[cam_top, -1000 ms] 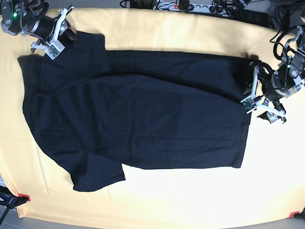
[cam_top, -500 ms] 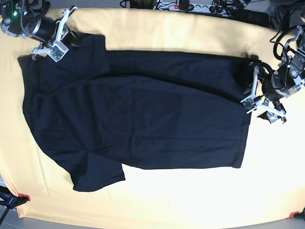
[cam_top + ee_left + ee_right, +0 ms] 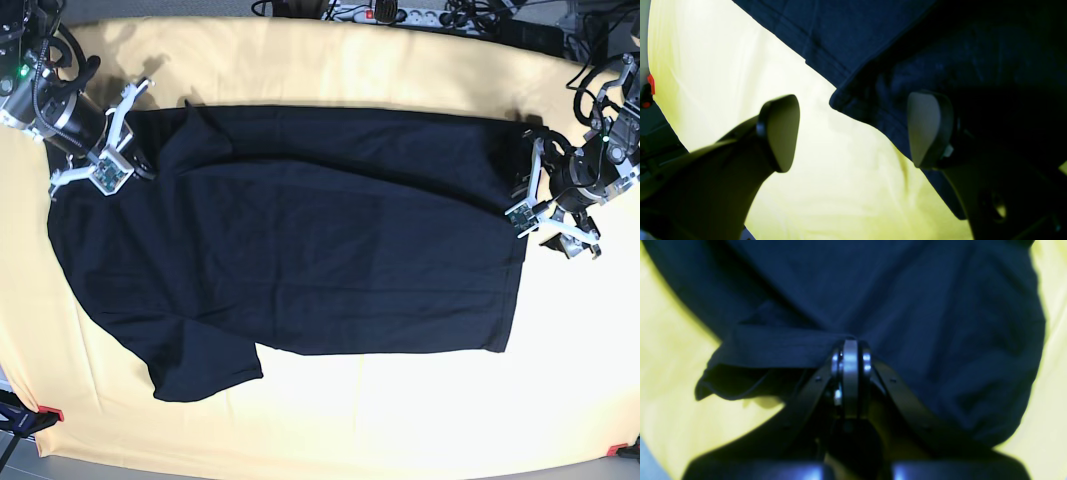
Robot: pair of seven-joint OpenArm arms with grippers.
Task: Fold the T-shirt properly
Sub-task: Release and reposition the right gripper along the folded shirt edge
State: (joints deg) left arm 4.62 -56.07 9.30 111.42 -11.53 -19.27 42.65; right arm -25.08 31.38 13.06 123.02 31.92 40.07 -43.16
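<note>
The black T-shirt (image 3: 300, 250) lies spread on the yellow table cover, collar end at the left, hem at the right. My right gripper (image 3: 140, 160) is at the shirt's upper left. In the right wrist view it (image 3: 850, 346) is shut on a fold of the black sleeve cloth (image 3: 780, 346), lifted a little off the cover. My left gripper (image 3: 528, 190) is at the hem's upper right corner. In the left wrist view it (image 3: 853, 130) is open, one finger (image 3: 780, 130) over bare cover, the other (image 3: 927, 130) over the shirt's edge (image 3: 873, 40), holding nothing.
The yellow cover (image 3: 400, 420) spans the table, with bare strips along the front and back. A power strip and cables (image 3: 400, 12) lie beyond the far edge. Red tape marks (image 3: 50, 413) sit at the front corners.
My right gripper has moved down and inward with the upper sleeve in it, so the sleeve now lies over the shirt's body. The left arm has not moved.
</note>
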